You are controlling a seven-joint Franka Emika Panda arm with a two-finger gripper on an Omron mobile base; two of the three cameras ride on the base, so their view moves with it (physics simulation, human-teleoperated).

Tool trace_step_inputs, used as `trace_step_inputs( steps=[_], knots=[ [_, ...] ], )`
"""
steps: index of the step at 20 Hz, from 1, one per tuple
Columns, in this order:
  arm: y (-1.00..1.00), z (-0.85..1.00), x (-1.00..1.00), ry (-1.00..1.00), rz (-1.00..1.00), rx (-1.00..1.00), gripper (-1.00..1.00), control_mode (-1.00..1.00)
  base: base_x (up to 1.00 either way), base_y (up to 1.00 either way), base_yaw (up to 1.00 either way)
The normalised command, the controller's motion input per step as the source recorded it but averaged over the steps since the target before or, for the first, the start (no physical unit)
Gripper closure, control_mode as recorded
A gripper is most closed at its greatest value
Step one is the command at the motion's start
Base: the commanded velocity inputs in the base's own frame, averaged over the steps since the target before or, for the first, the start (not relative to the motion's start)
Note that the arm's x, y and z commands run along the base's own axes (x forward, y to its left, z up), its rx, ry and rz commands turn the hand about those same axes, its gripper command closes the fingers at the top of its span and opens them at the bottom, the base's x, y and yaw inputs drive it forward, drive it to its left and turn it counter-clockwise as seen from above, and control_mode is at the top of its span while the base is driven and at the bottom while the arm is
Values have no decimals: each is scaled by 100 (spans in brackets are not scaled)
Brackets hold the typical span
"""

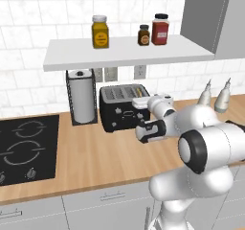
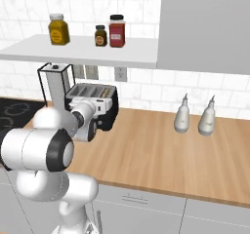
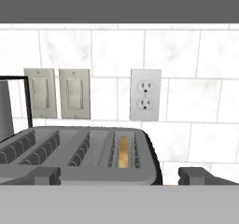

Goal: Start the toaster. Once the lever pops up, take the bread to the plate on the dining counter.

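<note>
Four long slots top the toaster [image 3: 84,155], which stands at the tiled wall beside the paper-towel holder [image 1: 82,97], bare wood worktop [image 2: 161,150] open to its right. Gripper [image 3: 119,175] hangs just before it, jaws wide apart, empty. Bread [image 3: 123,150] sits in the rightmost slot.

1. The toaster [image 3: 79,155] stands on the counter [image 1: 95,152], just ahead of and below the end effector [image 3: 119,175].
2. The bread [image 3: 123,150] sits in the toaster's slot nearest the end effector's right fingertip.
3. The paper-towel holder [image 1: 81,96] stands to the left of the toaster.
4. A wall outlet [image 3: 145,95] lies straight ahead, behind the toaster; two switches [image 3: 56,93] are left of it.
5. Two bottles [image 2: 194,116] stand on the counter well off to the right.
6. A shelf [image 1: 124,51] carrying three jars [image 1: 100,31] lies above.
</note>
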Motion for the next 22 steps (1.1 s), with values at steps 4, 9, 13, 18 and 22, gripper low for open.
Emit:
trace_step_inputs(
  steps=[4,9,13,18,22],
  knots=[
    [0,-13,3,0,0,0,-100,-100,0,0,0],
    [0,-15,2,0,0,0,-100,-100,0,0,0],
    [0,-7,16,0,0,0,-100,-100,0,0,0],
    [0,0,26,0,0,0,-100,-100,0,0,0],
    [0,-11,9,0,0,0,-100,-100,0,0,0]
  ],
)
